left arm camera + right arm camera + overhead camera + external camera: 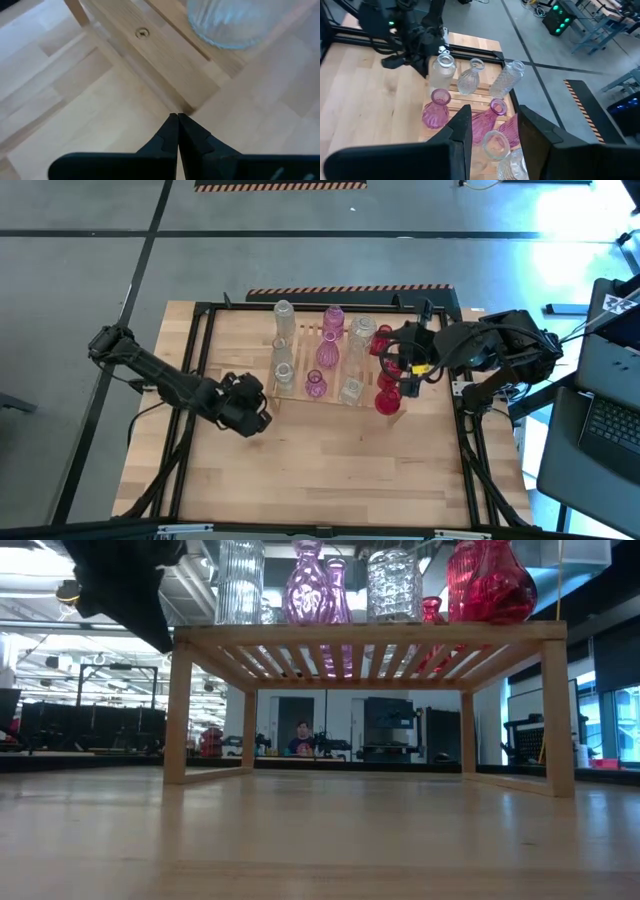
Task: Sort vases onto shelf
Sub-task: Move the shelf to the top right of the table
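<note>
We see the wooden shelf (330, 365) at upper centre of the worktop (330, 470), carrying clear, pink and red glass vases (327, 352). Left gripper (262, 415), clenched and empty, sits lower left of it. Right gripper (408, 360) hovers parted over the red vases (387, 400), grasping nothing we can see.

We see even, bright indoor light. Strong glare washes out the floor (590, 220) at the overhead view's upper right. At table height the near counter (320, 850) is soft, the room behind backlit. The left wrist view is blurred up close; shadows are faint.
</note>
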Controlling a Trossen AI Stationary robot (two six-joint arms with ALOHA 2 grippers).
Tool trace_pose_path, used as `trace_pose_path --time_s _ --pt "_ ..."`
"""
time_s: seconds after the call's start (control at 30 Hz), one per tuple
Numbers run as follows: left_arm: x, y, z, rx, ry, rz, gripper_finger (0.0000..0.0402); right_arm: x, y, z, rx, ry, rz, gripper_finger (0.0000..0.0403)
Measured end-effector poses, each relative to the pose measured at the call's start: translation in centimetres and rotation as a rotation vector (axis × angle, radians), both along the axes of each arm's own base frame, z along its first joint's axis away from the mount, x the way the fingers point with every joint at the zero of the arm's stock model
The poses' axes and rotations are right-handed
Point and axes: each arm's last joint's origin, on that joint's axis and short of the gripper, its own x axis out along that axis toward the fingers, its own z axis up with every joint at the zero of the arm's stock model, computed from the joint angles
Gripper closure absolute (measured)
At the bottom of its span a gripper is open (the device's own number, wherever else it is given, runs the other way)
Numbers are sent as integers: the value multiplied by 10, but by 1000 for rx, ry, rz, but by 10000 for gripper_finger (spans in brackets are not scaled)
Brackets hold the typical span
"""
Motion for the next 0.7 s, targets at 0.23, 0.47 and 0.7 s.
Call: trace_pose_path --time_s 0.23,0.47,0.7 --pt "7 7 1 20 -4 -27 401 0 1 0 10 2 12 297" --pt "13 16 2 34 -32 -13 402 0 0 0 10 3 12 297" --pt "26 25 5 50 -98 -9 402 0 0 0 10 3 12 297"
